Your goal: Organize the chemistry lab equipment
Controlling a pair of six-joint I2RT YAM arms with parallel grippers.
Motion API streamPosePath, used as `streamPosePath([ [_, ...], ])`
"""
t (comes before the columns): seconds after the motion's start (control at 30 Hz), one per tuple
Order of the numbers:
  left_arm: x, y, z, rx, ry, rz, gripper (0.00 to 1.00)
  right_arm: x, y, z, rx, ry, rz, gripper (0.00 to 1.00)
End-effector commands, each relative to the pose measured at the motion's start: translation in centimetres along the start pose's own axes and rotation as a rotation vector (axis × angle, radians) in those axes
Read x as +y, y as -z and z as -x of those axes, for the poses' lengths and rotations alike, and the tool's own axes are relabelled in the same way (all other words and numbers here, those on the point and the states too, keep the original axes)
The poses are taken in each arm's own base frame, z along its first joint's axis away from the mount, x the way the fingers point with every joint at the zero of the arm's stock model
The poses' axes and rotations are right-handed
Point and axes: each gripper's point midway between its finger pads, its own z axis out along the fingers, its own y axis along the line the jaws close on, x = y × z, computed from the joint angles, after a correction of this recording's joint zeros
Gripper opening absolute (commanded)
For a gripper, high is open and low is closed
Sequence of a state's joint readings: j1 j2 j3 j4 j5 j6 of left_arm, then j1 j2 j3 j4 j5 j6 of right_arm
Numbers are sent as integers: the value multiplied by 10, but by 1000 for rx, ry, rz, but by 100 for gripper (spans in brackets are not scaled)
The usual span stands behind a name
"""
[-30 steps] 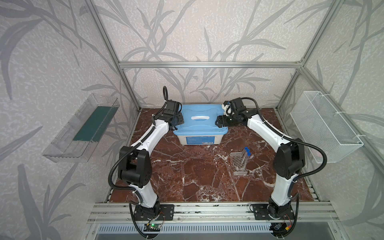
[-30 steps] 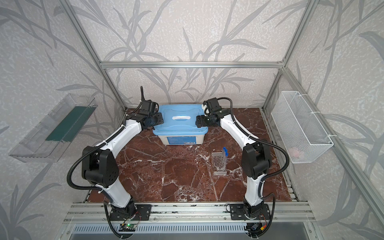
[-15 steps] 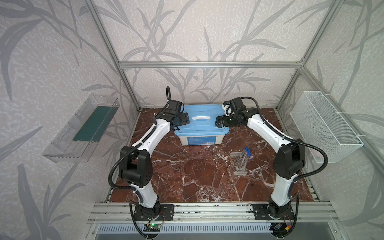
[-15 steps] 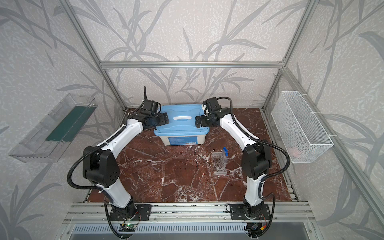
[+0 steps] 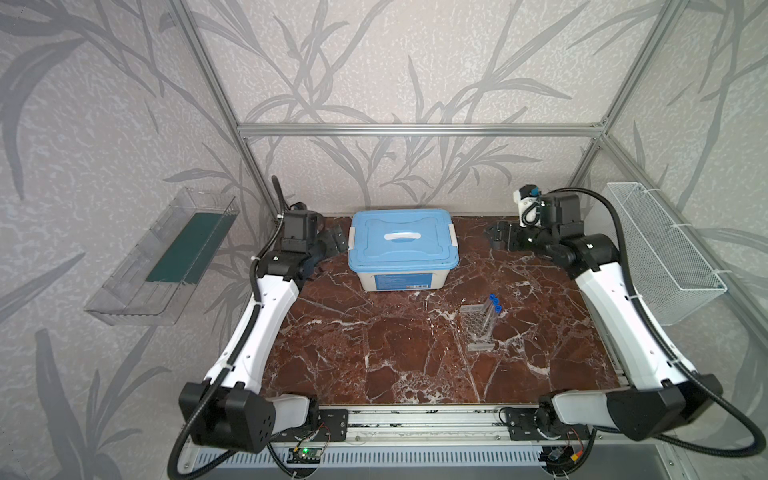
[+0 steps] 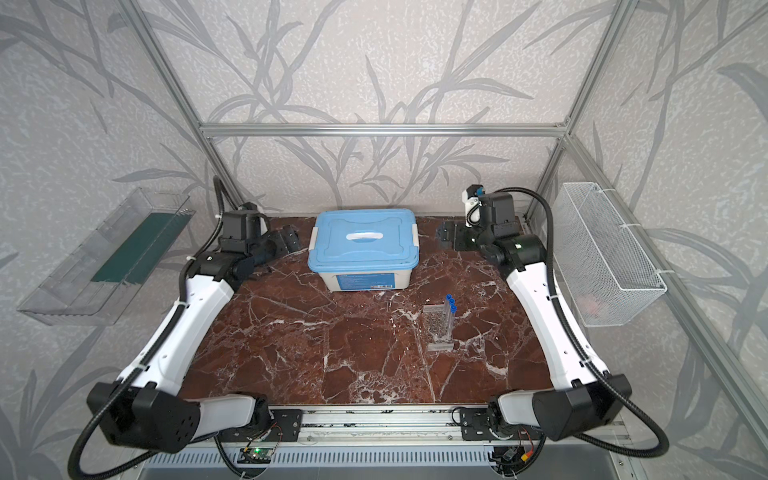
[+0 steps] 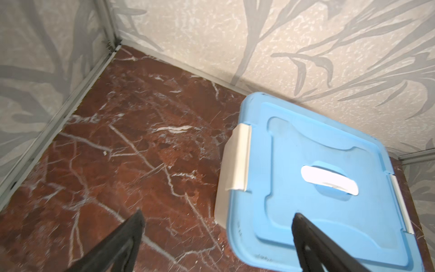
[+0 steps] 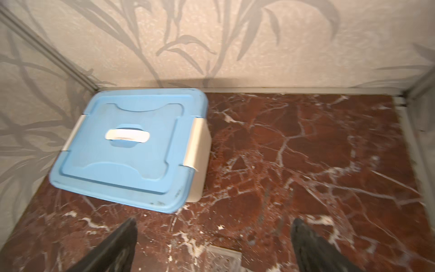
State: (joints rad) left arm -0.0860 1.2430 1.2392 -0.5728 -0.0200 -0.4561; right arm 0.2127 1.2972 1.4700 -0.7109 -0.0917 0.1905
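The white box [image 5: 368, 279] with its blue lid [image 5: 399, 257] is seen shut at the back of the marble table [image 5: 374, 357], against the rear wall. The left gripper [image 5: 333, 243] is held just beside the box's left end and the right gripper [image 5: 500, 240] a little further off its right end; the box is touched by neither. In both wrist views the jaws are spread wide and nothing is held between them. A white side latch [image 7: 237, 160] is seen folded onto the lid edge, so the box is judged to be clipped closed.

The clear honeycomb-holed rack [image 5: 475, 326] is stood in front of the box, toward the right arm and well apart from both grippers, with three blue-capped tubes [image 5: 494, 311] upright in it. No flask, dish or rod is found in any view; whether they are inside the box cannot be told.

The step in hand is judged to concern the box. If the rack is to be stowed, both latches must first be released and the lid lifted by its white handle [image 8: 127, 136]; otherwise only a withdrawal of the arms is called for
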Motion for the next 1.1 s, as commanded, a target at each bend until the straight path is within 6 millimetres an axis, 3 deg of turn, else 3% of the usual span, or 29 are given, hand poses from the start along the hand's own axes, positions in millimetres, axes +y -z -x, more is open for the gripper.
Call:
streamPosePath([
  [0.0, 35, -10, -38, 82, 11, 103, 99, -41, -3, -49, 77, -11, -145, 99],
  [0.2, 82, -30, -92, 106, 11, 251, 99, -100, -25, -126, 167, -163, -263, 99],
  [0.37, 94, -37, -101, 16, 97, 267, 99, -135, -52, -161, 175, -254, -305, 99],
  [0.6, 143, -46, -90, -161, -77, 540, 99, -153, -83, -165, 91, -249, -260, 99],
  [0.83, 122, -82, -79, -259, -309, 415, 99, -165, -115, -169, 2, -151, -246, 99],
  [0.97, 123, -111, -82, -250, -326, 389, 99, -166, -118, -166, -130, -106, -240, 99],
  [1.07, 121, -120, -77, -281, -267, 320, 99, -162, -118, -155, -203, -75, -220, 99],
])
